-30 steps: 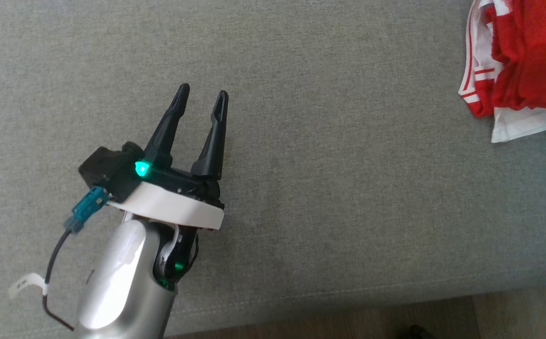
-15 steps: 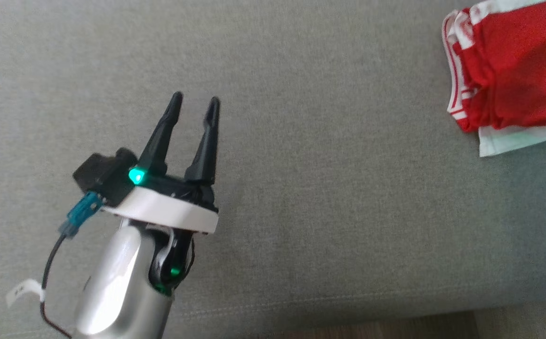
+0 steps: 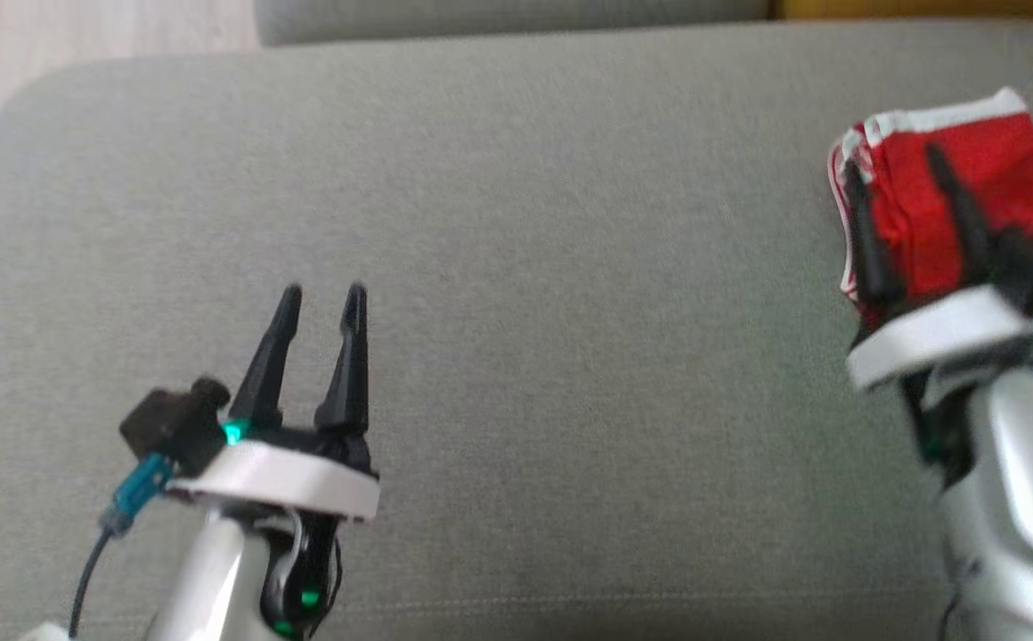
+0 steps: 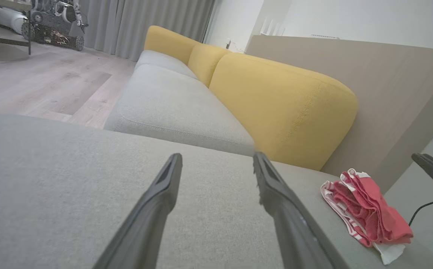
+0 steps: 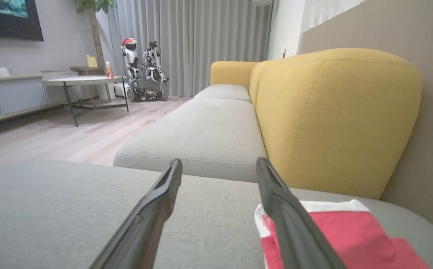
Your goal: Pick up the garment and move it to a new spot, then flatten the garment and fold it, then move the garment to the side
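The garment (image 3: 1006,151), a red bundle with white trim, lies in loose layers at the right end of the grey seat (image 3: 570,267), toward the seat's back edge. The right tool (image 3: 890,160) stands open over that same end and grips nothing. Its two fingers reach across the bundle's near side, and from the right wrist one finger crosses the white-hemmed corner. Whether it touches the cloth I cannot tell, since the head view is blurred there. The left tool (image 3: 323,289) is also open and empty, over the seat's front left part, well apart from the bundle. The main risk, as I judge it, is a fingertip snagging a fold. A pull-away with cloth hooked on a finger would drag the layers open and undo whatever folding the bundle has. If the tool closes here, it would likely pinch only the top layers at the edge, so the rest would trail and unroll when lifted. The bundle also sits close to the seat's end, where a sideways nudge could push it off the seat.
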Tool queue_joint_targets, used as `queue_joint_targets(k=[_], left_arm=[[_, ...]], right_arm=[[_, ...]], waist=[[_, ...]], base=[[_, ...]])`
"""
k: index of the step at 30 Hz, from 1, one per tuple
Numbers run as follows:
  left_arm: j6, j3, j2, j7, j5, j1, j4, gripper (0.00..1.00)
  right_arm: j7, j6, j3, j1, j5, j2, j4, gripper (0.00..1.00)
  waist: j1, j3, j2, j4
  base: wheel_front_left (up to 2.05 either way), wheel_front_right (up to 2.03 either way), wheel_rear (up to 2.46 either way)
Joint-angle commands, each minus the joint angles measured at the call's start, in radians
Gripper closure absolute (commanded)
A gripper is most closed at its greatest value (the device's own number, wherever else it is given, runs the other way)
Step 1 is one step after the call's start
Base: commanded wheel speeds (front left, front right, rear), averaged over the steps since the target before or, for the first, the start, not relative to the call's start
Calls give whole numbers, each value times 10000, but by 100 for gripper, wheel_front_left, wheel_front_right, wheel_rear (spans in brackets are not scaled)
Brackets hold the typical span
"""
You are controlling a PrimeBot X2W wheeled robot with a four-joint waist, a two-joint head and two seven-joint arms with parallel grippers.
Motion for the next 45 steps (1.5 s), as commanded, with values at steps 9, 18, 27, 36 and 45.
queue_joint_targets(k=[9, 18, 27, 36, 45], left_arm=[[143, 626, 75, -53, 315, 883, -382, 0], [266, 660, 75, -53, 711, 1427, -750, 0], [654, 739, 75, -53, 918, 1487, -1034, 0], [758, 652, 75, -53, 940, 1583, -784, 0], [335, 805, 75, -53, 455, 1593, -622, 0]], right_arm=[[-1597, -7, -113, 1861, -725, 1276, -310, 0], [-1818, -7, -261, 2726, -1032, 1546, -424, 0], [-1828, -7, -156, 2703, -889, 1563, -709, 0], [-1829, -7, -174, 2729, -771, 1564, -887, 0], [-1830, -7, -199, 2726, -685, 1565, -991, 0]], waist=[[0, -1167, 0, 450], [0, -1347, 0, 429], [0, -1329, 0, 418], [0, -1359, 0, 363], [0, -1365, 0, 312]], base=[[0, 0, 0], [0, 0, 0], [0, 0, 0], [0, 0, 0], [0, 0, 0]])
